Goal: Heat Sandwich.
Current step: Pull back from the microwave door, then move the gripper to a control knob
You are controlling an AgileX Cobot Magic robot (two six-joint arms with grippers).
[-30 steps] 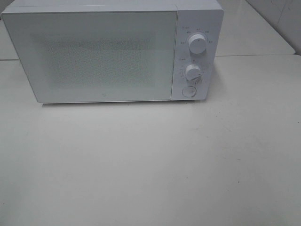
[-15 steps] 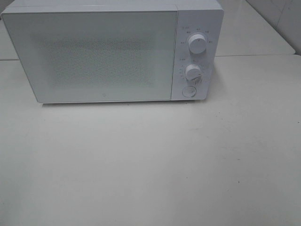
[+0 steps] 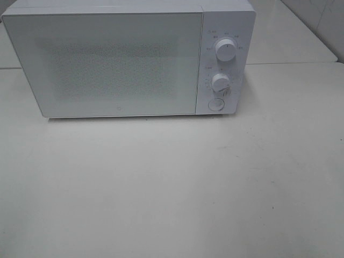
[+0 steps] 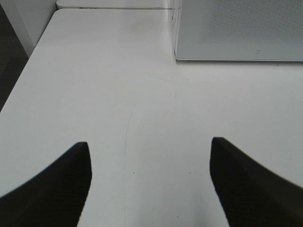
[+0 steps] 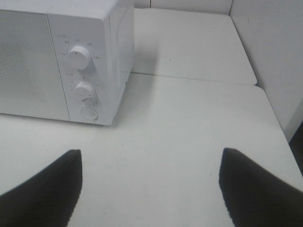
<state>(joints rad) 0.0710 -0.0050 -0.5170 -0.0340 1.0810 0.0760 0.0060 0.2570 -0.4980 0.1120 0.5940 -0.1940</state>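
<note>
Black left fingers [image 4: 61,184] stand wide apart, released, with only bare white tabletop [image 3: 172,188] showing between them. The right fingers [image 5: 47,189], black as well, are spread just as wide and grasp nothing. Neither pair touches anything that can be seen. From the high camera the tabletop fills the near half of the scene, pale and faintly scuffed. Toward 12 o'clock, shifted a little to 11, a white microwave [image 3: 129,6] sits on it, facing the camera. Its door [image 3: 107,64] is shut, and the dotted panel gives no look at the inside. At the door's 3 o'clock side runs the control strip. An upper knob [image 3: 226,50] sits at 12 o'clock on the strip and a lower knob [image 3: 221,82] beneath it. A round button [image 3: 215,104] is at 6 o'clock, just under the lower knob. The sandwich shows in none of the views, so where it lies cannot be told. Beyond the microwave, toward 1 o'clock, a second tabletop [image 3: 285,37] butts against the first along a thin seam. A pale wall [image 3: 322,16] rises at 2 o'clock.
</note>
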